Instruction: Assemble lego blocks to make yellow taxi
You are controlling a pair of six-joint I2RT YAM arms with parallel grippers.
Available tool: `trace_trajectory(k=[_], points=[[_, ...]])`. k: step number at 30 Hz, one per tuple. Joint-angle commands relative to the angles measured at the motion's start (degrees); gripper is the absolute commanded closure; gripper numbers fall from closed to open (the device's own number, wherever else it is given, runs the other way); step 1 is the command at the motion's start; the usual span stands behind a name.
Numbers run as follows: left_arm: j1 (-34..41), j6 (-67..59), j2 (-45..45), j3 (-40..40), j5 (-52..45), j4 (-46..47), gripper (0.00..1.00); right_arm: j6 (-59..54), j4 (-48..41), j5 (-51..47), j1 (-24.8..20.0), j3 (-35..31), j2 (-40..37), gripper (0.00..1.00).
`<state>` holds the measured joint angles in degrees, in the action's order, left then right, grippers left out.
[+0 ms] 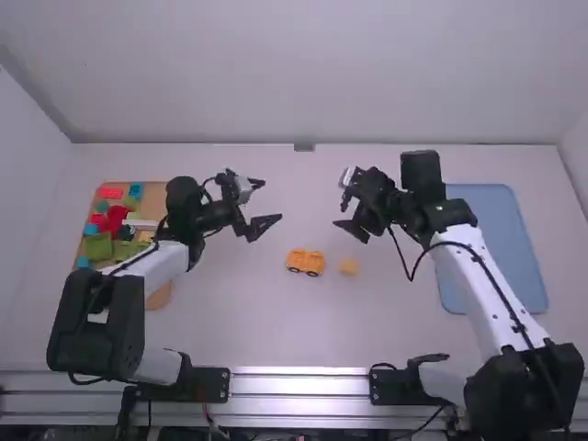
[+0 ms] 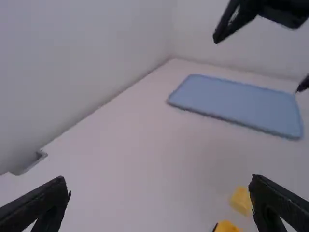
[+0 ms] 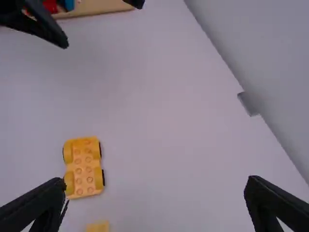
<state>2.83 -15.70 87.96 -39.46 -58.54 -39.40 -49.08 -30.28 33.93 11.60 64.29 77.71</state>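
A yellow wheeled car base rests on the middle of the table, its studded top facing up in the right wrist view. Just to its right, apart from it, lies a small yellow block, also in the left wrist view. My left gripper is left of and beyond the base, above the table, with its fingers wide apart and nothing between them, as in the left wrist view. My right gripper, beyond the small block, is likewise open and holds nothing, its fingers spread in the right wrist view.
A tan tray with red, green and blue blocks stands at the left, partly under the left arm. On the right lies a blue tray, partly behind the right arm. A wall borders the table's far edge.
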Motion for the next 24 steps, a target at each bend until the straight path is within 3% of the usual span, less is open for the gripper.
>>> trace_trajectory(k=[1, 5, 8, 11, 17, 24], points=[[-0.20, -10.43, 0.13, 0.48, -5.09, 1.31, 0.01, -2.49, -2.36, 1.60, 0.02, 0.96, -0.79, 0.01], [-0.22, -18.88, 0.13, 0.48, -11.21, 6.03, 0.01, -9.94, -3.50, 7.82, -1.01, -3.78, -0.07, 0.01], [-0.20, -25.05, 0.13, 0.48, -13.33, 10.19, 0.01, -10.56, 2.21, 14.03, -3.54, -9.66, 0.24, 0.01], [-0.22, -30.34, 0.33, 0.48, -14.10, 15.13, 0.01, -7.26, 18.40, 21.90, -7.21, -20.37, 2.25, 0.01], [-0.13, -30.62, 2.47, 0.48, -14.08, 15.10, 0.01, 0.87, 37.99, 24.68, -10.73, -30.60, 7.15, 0.01], [2.21, -30.60, 8.26, 0.48, -14.05, 9.51, 0.01, -6.16, 40.65, 30.38, -14.60, -32.20, 17.33, 0.01]])
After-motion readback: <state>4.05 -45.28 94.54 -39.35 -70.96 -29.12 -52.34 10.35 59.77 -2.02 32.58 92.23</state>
